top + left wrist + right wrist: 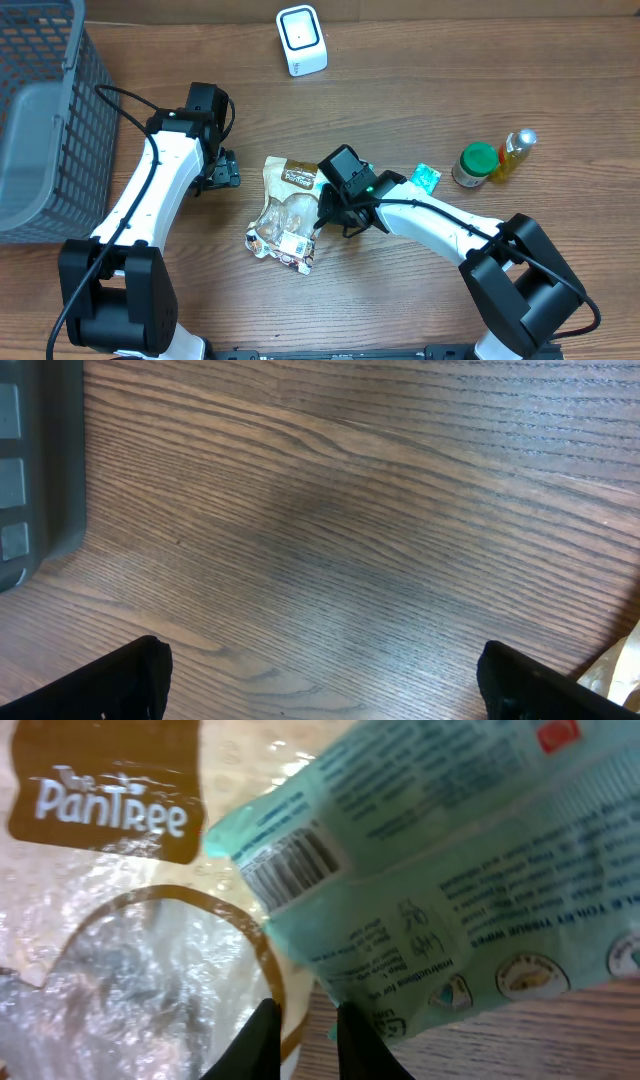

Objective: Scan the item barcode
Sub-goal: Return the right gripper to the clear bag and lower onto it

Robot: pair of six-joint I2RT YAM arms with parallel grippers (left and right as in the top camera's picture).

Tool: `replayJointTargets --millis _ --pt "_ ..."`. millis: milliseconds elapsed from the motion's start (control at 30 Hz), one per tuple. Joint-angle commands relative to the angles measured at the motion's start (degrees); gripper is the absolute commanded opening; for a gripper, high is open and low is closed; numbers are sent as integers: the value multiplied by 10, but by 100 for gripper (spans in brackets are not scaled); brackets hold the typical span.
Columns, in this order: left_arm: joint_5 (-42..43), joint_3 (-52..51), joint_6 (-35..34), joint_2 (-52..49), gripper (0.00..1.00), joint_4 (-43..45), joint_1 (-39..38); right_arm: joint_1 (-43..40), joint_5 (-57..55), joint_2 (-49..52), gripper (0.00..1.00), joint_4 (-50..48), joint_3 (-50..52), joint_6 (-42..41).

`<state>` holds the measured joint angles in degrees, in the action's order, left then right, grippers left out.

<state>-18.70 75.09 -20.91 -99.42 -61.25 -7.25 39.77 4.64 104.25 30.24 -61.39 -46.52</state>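
Right gripper (307, 1038), still empty just over a tissue packet (450, 870), could later drop it short of the scanner (301, 40); left gripper (320, 680) gapes empty.

left arm (150, 190): white links, black joints, thin black cable along it, black base block at near edge | right arm (440, 225): white links, black joints, black cable, small green light near wrist | left gripper (224, 174): black, blocky fingers (120, 680) | right gripper (327, 220): black, slim fingers (262, 1040)
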Motion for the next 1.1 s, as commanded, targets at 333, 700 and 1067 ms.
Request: replayJointTargets --millis 333,700,1067 --pt "-8 10 -8 11 100 1 1 -1 78 -9 16 50 3 -5" --pt "-8 10 -8 11 100 1 1 50 83 -6 17 -9 18 -12" --pt "-8 10 -8 11 99 1 1 73 33 -6 34 -174 18 -16"
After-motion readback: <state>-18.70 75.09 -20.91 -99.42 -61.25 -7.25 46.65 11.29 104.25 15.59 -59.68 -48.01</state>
